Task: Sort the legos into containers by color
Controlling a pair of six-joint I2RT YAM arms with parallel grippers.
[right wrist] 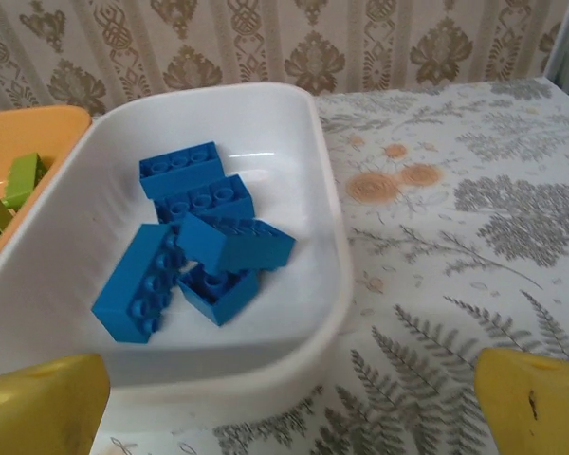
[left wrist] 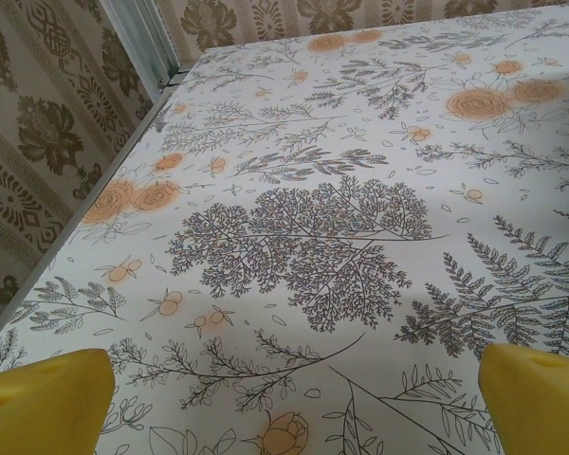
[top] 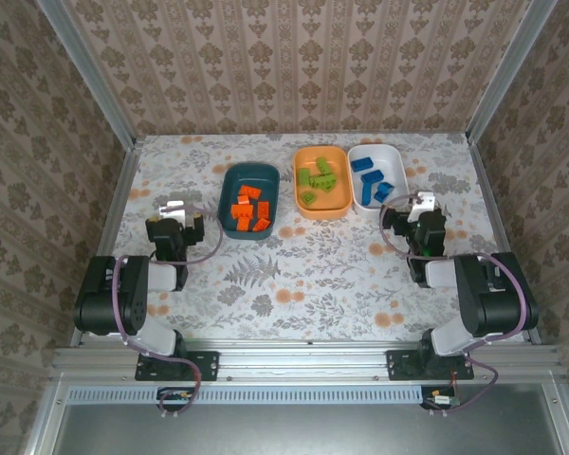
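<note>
Three containers stand in a row at the back of the table. The dark teal bin point(top: 226, 194) holds several orange legos point(top: 247, 209). The orange bin point(top: 321, 150) holds green legos point(top: 319, 178). The white bin point(top: 377, 148) holds blue legos point(top: 371, 177). My left gripper point(top: 177, 210) is left of the teal bin, open over bare cloth, with its yellow fingertips point(left wrist: 43, 403) far apart. My right gripper point(top: 422, 204) sits just in front of the white bin point(right wrist: 334, 218), open and empty, facing the blue legos point(right wrist: 204, 237). The orange bin point(right wrist: 24, 128) and green legos point(right wrist: 5, 190) are at the left of the right wrist view.
The floral tablecloth point(top: 294, 275) covers the table. Patterned walls with metal frame posts point(top: 123, 180) close in the back and both sides. In the left wrist view the left wall's frame rail point(left wrist: 147, 38) runs close along the table edge.
</note>
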